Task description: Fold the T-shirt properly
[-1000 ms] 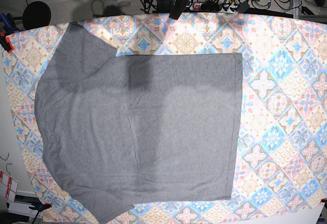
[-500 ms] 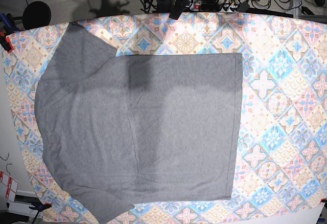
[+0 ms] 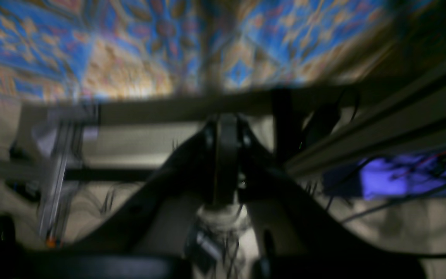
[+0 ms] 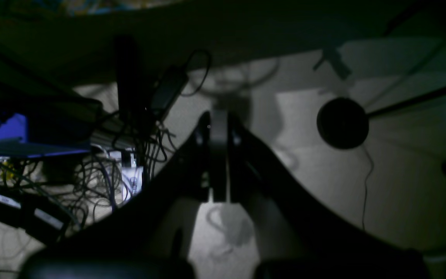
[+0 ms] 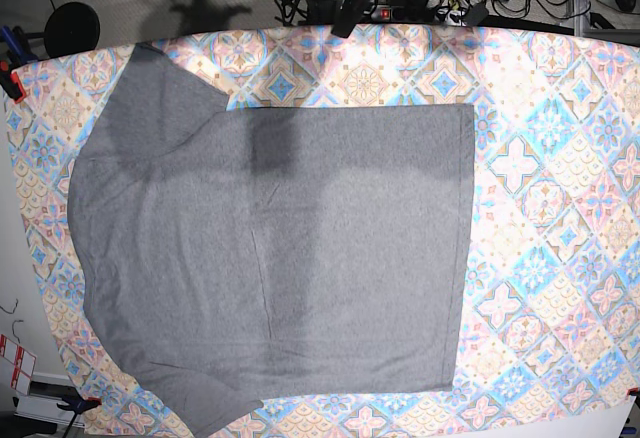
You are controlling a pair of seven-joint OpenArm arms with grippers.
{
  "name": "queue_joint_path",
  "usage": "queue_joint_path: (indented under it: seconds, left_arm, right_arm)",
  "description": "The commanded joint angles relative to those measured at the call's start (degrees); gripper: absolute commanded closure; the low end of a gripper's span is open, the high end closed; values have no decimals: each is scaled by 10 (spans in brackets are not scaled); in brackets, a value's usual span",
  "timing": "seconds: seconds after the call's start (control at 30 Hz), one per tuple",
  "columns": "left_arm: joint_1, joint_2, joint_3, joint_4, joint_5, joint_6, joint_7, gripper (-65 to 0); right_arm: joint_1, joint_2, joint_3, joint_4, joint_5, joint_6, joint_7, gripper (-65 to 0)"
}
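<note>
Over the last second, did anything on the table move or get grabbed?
Nothing visibly changed. The T-shirt lies spread flat on the patterned tablecloth in the same place and outline, and neither arm has come into the base view. The left gripper and right gripper are shut and empty, off the table.

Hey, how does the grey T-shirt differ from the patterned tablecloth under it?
The plain heather-grey T-shirt has no print; the colourful tile-patterned tablecloth is busy with blue, pink and orange motifs. The T-shirt covers only the left and middle; the tablecloth spreads wider, out beyond it. Both lie flat.
</note>
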Motion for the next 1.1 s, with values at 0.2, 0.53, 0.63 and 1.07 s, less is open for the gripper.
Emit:
queue_joint_path:
  seconds: [0.2, 0.53, 0.63, 1.07]
  left_arm:
    - [139, -1, -1, 256, -6, 1, -13, 0]
    - [202, -1, -4, 471, -28, 4, -9, 0]
    - [224, -1, -4, 558, -50, 4, 13, 0]
    - [279, -4, -45, 942, -72, 4, 411, 0]
  right_arm:
    - [-135, -8, -2, 230, 3, -1, 16, -1]
    - [-226, -9, -3, 423, 1, -1, 12, -2]
    - [-258, -9, -3, 494, 1, -1, -6, -2]
    - [-326, -4, 1, 897, 0, 0, -398, -2]
